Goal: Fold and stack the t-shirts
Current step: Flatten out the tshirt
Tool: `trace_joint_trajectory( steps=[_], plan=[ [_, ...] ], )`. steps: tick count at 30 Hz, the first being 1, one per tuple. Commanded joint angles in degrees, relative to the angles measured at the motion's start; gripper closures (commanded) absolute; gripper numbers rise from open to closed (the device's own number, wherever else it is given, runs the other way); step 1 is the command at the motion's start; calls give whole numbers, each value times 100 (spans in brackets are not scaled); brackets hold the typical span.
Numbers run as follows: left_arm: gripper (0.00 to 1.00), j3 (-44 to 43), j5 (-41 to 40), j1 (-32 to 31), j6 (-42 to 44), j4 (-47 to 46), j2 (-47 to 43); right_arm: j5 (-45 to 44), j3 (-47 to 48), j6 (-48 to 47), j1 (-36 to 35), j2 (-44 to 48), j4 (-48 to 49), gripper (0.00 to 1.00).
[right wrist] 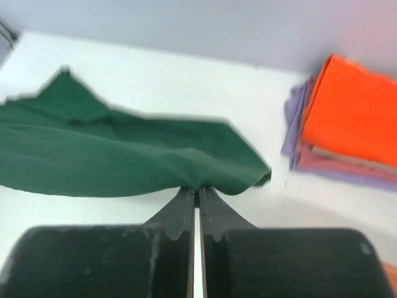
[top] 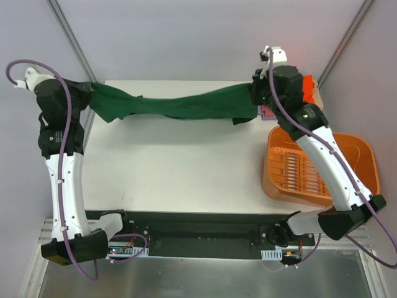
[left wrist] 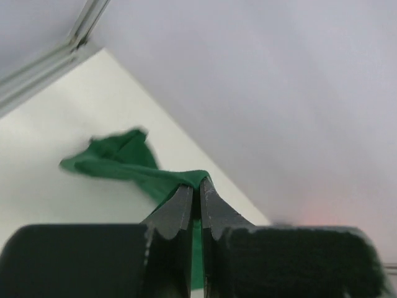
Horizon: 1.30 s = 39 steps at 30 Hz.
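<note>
A dark green t-shirt (top: 180, 105) hangs stretched between both arms across the far side of the white table (top: 186, 167). My left gripper (top: 92, 93) is shut on its left end, the cloth pinched at the fingertips of that left gripper (left wrist: 198, 184). My right gripper (top: 254, 94) is shut on the right end, where green cloth (right wrist: 124, 158) bunches at the tips of the right gripper (right wrist: 197, 189). A folded stack with a bright orange t-shirt (right wrist: 353, 112) over tan and lavender t-shirts (right wrist: 298, 121) lies at the far right corner, mostly hidden behind the right arm in the top view.
An orange plastic basket (top: 347, 171) stands at the table's right edge, under the right arm. Grey walls close in behind and on both sides. The arm bases sit on a black rail (top: 198, 226) along the near edge.
</note>
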<state>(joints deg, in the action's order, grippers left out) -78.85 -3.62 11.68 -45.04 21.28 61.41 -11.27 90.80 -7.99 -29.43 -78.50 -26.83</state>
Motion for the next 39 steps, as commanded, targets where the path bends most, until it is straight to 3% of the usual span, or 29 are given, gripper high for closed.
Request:
trace_joint_trajectory(
  steps=[1, 11, 17, 22, 28, 33, 39],
  plan=[
    [100, -1113, -157, 18, 513, -229, 3, -244, 999, -686, 25, 352, -173, 99],
    [100, -3196, -253, 18, 1541, -221, -67, 1064, 2353, -1082, 25, 941, -630, 99],
    [100, -4120, -586, 18, 1981, -221, -287, 1671, 2652, -1082, 16, 1372, -832, 99],
    [100, -4481, -903, 9, 2262, -449, -454, 2075, 2609, -924, 25, 1741, -912, 99],
    [100, -4517, -675, 9, 2262, -642, -498, 2410, 2521, -774, 16, 1935, -885, 99],
    [100, -4218, -632, 9, 2157, -774, -306, 1964, 2285, -757, 16, 1786, -807, 99],
    [100, -3621, -35, 9, 1973, -1019, 721, 224, 1827, -1090, 69, 848, -464, 100]
  ],
)
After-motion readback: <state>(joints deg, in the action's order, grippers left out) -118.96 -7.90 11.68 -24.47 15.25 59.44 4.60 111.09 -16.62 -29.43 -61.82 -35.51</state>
